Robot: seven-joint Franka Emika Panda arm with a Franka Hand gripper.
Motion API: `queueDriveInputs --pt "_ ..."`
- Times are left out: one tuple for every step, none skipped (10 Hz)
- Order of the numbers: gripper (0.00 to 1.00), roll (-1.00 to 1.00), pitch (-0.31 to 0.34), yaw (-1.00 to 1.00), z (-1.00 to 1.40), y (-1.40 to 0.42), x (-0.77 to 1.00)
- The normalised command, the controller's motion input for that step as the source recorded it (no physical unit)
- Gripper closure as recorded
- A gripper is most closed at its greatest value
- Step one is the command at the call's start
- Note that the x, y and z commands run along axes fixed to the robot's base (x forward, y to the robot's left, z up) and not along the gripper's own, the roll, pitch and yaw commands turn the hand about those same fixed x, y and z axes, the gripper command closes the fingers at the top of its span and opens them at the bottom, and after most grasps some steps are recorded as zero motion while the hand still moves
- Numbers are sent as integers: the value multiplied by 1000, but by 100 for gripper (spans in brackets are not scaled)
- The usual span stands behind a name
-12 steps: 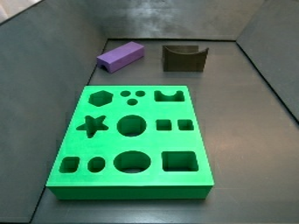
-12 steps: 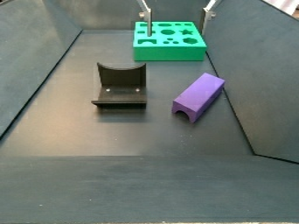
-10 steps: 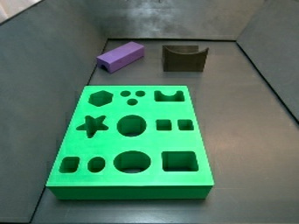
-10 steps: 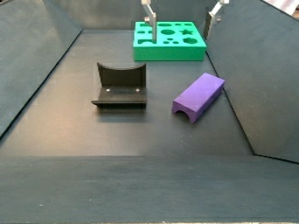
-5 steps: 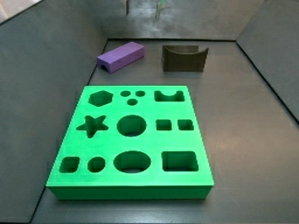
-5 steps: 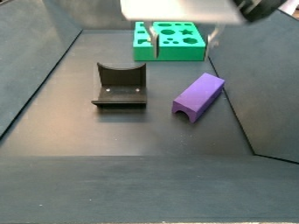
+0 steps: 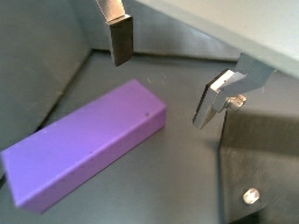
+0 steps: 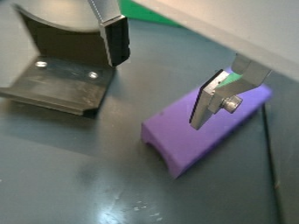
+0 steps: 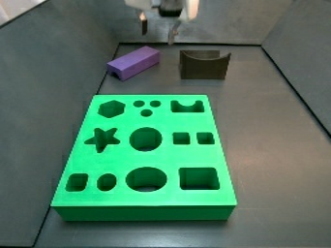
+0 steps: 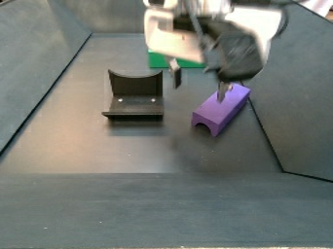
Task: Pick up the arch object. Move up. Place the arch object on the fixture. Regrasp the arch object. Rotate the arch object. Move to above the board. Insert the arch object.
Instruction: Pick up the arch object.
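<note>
Step 1, pick-up: tool (image 8: pixel 163 74), jaws standing apart and holding nothing, is hovering above the long purple rectangular arch object (image 8: pixel 201 136); next move calls for straddling it.

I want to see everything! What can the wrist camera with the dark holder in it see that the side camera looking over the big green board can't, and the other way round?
Of these two views, only the wrist view shows the fixture's screwed base plate. Only the side view shows the board with all its holes. Both show the open gripper above the purple arch object, not holding it.
</note>
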Motion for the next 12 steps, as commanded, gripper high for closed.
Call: queueDriveInputs --pt "0 71 -61 -711 -929 260 -63" --pt "0 91 -173 -297 -771 443 -194" --pt "0 109 -377 0 -194 257 -417" --pt "0 -46 -263 60 80 303 -194" --pt "0 -10 -200 0 -57 71 -246" --pt "0 0 0 -14 0 0 -37" --pt "0 11 0 -80 -217 -37 0" --pt "0 39 -17 -146 -534 -177 0" --pt "0 49 -99 -37 -577 -37 0" --pt "0 1 -31 -60 -200 -34 0" --pt "100 0 0 0 0 0 0" --pt "100 0 0 0 0 0 0"
